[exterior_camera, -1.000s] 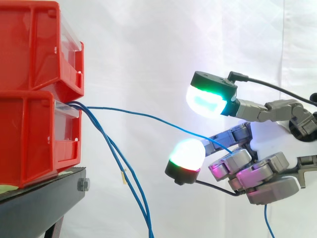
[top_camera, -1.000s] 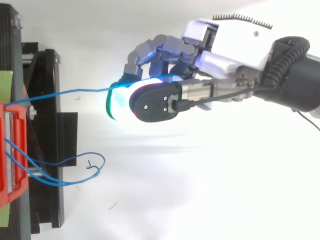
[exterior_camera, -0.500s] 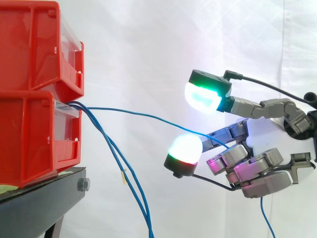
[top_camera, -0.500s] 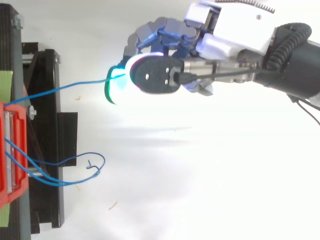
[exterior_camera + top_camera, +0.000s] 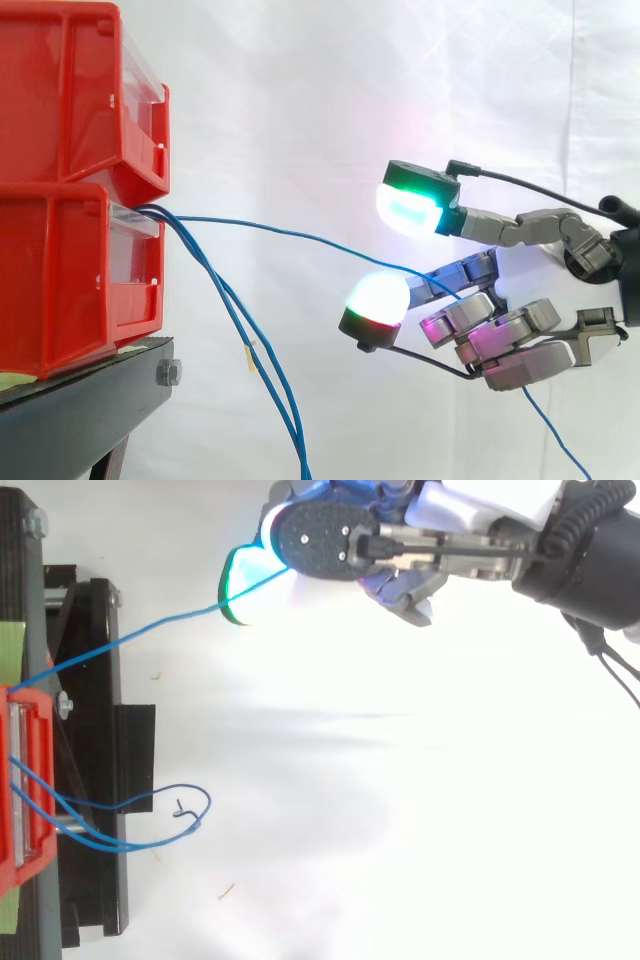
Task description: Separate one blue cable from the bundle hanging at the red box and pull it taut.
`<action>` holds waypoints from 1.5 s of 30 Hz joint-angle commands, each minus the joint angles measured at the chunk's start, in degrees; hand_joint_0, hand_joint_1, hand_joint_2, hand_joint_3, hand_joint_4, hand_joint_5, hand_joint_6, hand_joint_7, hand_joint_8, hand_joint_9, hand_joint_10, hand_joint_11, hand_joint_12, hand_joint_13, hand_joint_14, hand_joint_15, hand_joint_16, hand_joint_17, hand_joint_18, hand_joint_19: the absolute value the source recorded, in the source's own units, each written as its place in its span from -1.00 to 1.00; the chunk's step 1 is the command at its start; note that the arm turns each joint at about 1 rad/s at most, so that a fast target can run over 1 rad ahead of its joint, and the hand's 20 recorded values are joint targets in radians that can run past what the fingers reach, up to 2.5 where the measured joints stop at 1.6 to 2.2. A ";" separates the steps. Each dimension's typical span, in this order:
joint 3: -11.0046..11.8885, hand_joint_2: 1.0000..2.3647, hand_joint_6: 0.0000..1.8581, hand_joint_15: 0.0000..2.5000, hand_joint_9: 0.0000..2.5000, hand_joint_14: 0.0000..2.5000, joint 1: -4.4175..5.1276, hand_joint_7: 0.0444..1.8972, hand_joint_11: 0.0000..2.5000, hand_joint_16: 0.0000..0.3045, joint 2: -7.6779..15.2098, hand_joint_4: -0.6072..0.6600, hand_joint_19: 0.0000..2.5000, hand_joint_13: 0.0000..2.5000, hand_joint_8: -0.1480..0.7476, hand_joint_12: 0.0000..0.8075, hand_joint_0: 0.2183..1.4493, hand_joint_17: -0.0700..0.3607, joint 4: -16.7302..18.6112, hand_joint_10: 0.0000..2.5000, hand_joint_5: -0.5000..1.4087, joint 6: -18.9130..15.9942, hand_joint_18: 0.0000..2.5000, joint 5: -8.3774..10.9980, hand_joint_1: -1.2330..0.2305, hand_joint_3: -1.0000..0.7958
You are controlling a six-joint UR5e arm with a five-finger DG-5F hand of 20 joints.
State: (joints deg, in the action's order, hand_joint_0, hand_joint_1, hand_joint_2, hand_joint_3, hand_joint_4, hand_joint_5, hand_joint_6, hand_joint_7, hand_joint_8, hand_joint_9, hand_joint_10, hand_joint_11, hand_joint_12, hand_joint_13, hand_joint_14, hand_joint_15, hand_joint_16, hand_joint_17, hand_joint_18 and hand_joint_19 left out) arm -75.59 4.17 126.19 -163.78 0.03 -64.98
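Two red bins (image 5: 60,180) stacked on black stand (image 5: 80,410), white curtain (image 5: 300,90) behind; hand (image 5: 505,335) at right of side view, well apart from bins.

Cable (image 5: 300,235): one blue strand leaves front of lower bin, runs right in a shallow sagging arc, enters the hand; not drawn fully straight in side view; top view shows it near-straight from bin edge to hand (image 5: 130,636); its loose end drops out below the hand toward lower right.

Fingers (image 5: 470,320): lower ones curled round the cable, closed on it; two others held out toward the bins, spread apart, pads (image 5: 415,205) glowing white w/ green, the lower one w/ a red rim; cable passes between these two w/o touching upper pad.

Bundle (image 5: 240,335): remaining blue strands hang from same bin front, down-right past the stand, apart from the hand; small pale tab (image 5: 250,356) on one strand, any print too small to read.
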 commanded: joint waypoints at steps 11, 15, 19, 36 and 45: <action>0.00 -0.97 -0.05 0.04 -0.79 1.00 -0.83 -0.15 0.67 -0.68 -0.06 0.21 0.15 -0.03 0.22 0.23 -0.33 -0.17 1.80 1.00 -0.73 0.23 0.54 2.66 -0.15 -0.11; 0.18 -0.97 -0.05 0.03 -0.79 1.00 -0.22 -0.17 0.67 -0.05 0.03 0.20 0.17 -0.03 0.20 0.24 -0.32 -0.17 1.89 1.00 -0.73 0.49 0.54 3.37 -0.17 -0.11; 0.18 -0.97 -0.05 0.04 -0.79 1.00 -0.13 -0.17 0.66 -0.04 -0.06 0.20 0.18 -0.04 0.20 0.22 -0.30 -0.17 1.80 1.00 -0.73 0.58 0.54 3.28 -0.18 -0.15; 0.26 -1.00 -0.04 0.00 -0.75 1.00 3.21 -0.14 0.63 -0.04 -0.15 0.27 0.17 -0.03 0.23 0.19 -0.44 -0.16 -0.57 1.00 -0.72 0.41 0.56 1.61 -0.09 -0.44; 0.79 -1.00 -0.05 0.03 -0.71 1.00 4.00 -0.11 0.70 0.00 -0.06 0.29 0.15 -0.01 0.23 0.23 -0.45 -0.14 -0.57 1.00 -0.71 0.32 0.57 2.13 0.01 -0.44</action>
State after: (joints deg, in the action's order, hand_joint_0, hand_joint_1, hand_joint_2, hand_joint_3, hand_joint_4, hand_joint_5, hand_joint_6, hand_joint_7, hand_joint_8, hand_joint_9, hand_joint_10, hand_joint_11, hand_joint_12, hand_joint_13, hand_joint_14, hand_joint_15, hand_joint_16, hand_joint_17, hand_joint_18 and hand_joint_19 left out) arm -75.02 8.00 126.12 -164.28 0.36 -63.00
